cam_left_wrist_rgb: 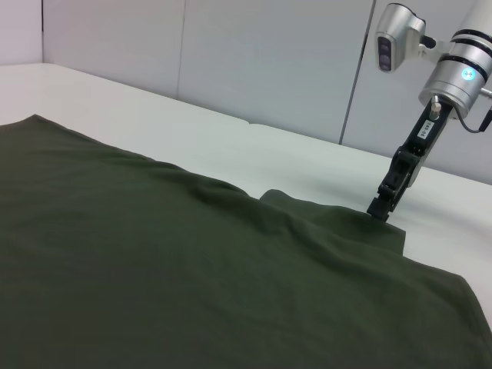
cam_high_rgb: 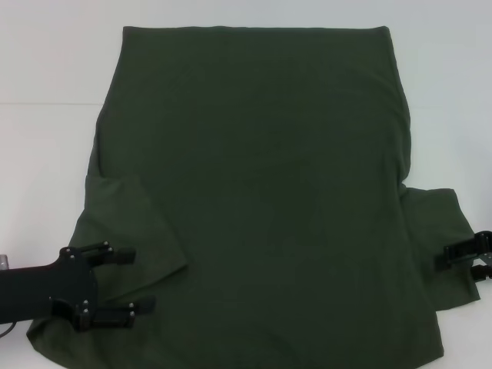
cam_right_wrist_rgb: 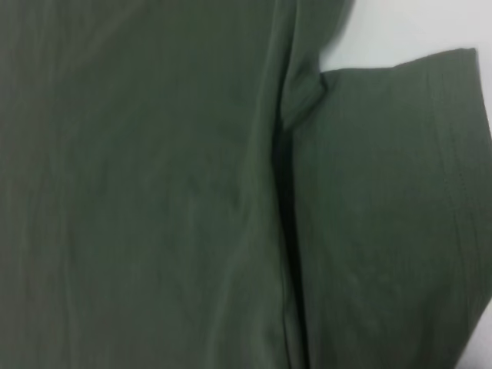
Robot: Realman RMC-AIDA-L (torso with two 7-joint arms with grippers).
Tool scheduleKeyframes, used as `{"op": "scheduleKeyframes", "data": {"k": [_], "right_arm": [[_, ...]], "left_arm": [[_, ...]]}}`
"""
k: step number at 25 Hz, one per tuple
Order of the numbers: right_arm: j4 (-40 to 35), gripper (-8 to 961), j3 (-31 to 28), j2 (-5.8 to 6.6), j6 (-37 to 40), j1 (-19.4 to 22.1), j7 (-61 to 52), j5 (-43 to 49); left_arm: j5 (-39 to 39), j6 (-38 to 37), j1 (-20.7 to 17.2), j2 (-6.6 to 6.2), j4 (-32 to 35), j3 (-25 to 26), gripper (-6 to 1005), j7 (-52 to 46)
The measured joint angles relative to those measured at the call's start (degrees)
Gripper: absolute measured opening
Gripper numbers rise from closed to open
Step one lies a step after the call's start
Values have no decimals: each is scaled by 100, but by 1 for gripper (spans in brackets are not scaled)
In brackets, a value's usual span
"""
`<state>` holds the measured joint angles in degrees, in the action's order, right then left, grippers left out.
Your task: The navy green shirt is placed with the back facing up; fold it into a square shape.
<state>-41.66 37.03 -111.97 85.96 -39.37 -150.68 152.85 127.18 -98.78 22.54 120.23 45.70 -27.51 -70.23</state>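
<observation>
The navy green shirt (cam_high_rgb: 261, 192) lies spread flat on the white table (cam_high_rgb: 46, 154), plain side up, its hem toward the far edge. Its left sleeve (cam_high_rgb: 131, 223) is folded inward onto the body. My left gripper (cam_high_rgb: 144, 279) hovers open over that folded sleeve near the shirt's near left corner, holding nothing. The right sleeve (cam_high_rgb: 438, 223) sticks out flat on the table. My right gripper (cam_high_rgb: 460, 260) sits at that sleeve's outer edge. From the left wrist view the right gripper (cam_left_wrist_rgb: 380, 209) touches down on the sleeve (cam_left_wrist_rgb: 338, 223). The right wrist view shows only shirt (cam_right_wrist_rgb: 154, 192), sleeve and some white table.
Bare white table (cam_left_wrist_rgb: 231, 138) surrounds the shirt on the left, right and far sides. Pale wall panels (cam_left_wrist_rgb: 269, 54) stand behind the table in the left wrist view. Nothing else lies on the table.
</observation>
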Motion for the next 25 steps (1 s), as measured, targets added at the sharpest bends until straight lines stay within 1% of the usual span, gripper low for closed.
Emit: {"op": "scheduleKeyframes", "data": {"k": [4, 7, 14, 18, 23, 25], "right_arm": [[-37, 774, 13, -20, -14, 0, 23, 0], [-69, 700, 93, -44, -19, -1, 57, 0], [-63, 528, 279, -44, -67, -1, -18, 0], [-60, 312, 282, -33, -67, -10, -28, 0], [-44, 104, 288, -17, -48, -30, -46, 1], [-40, 105, 299, -15, -43, -32, -46, 2]], "left_arm": [[0, 0, -4, 1, 0, 1, 890, 0], [0, -4, -4, 3, 15, 9, 890, 0], [0, -30, -11, 19, 61, 9, 890, 0], [0, -31, -13, 19, 62, 9, 890, 0], [0, -31, -13, 19, 62, 9, 890, 1], [0, -30, -13, 18, 62, 9, 890, 0]]}}
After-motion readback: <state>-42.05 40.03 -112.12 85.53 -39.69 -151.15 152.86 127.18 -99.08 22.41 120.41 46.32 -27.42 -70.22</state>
